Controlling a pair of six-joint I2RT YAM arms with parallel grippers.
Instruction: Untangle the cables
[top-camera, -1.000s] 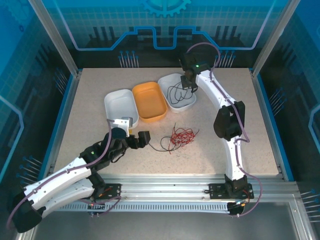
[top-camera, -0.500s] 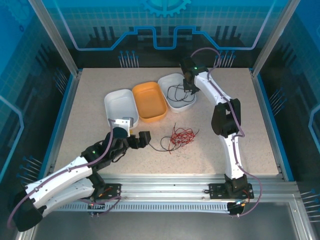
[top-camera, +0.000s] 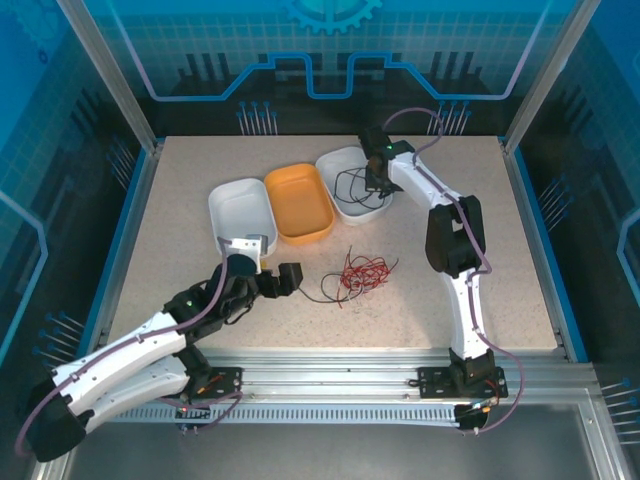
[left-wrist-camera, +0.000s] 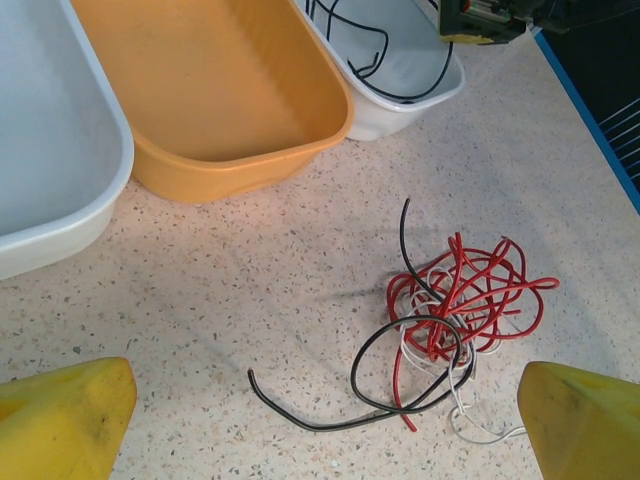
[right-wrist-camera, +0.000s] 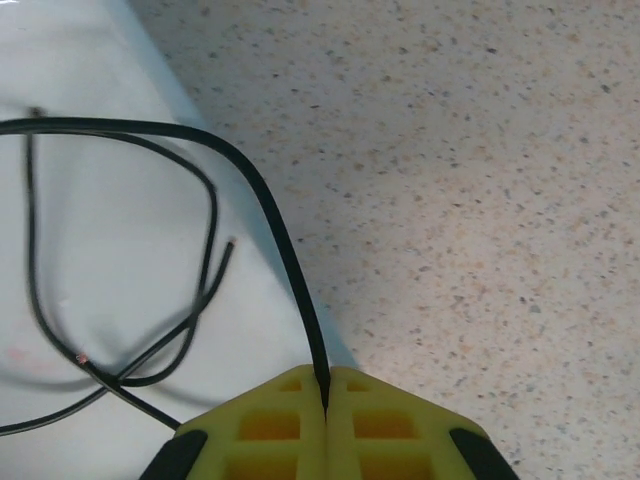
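Observation:
A tangle of cables lies on the table (top-camera: 365, 272): a red cable (left-wrist-camera: 470, 290), a white cable (left-wrist-camera: 472, 425) and a black cable (left-wrist-camera: 300, 420) whose loose end trails left. My left gripper (top-camera: 284, 279) stands open just left of the tangle, and its yellow fingertips (left-wrist-camera: 60, 420) frame the trailing black end. Another black cable (right-wrist-camera: 270, 210) is looped in the right white tray (top-camera: 362, 212). My right gripper (right-wrist-camera: 325, 385) is shut on that cable and hovers over the tray's right rim (top-camera: 376, 182).
An orange tray (top-camera: 300, 232) and a second white tray (top-camera: 222, 200) sit left of the right white tray, both with nothing in them. Open tabletop (top-camera: 437, 304) surrounds the tangle. Blue frame edges and glass walls border the table.
My right wrist has shifted slightly down over the white tray with the black cable still pinched. The left arm and the tangle have stayed put.

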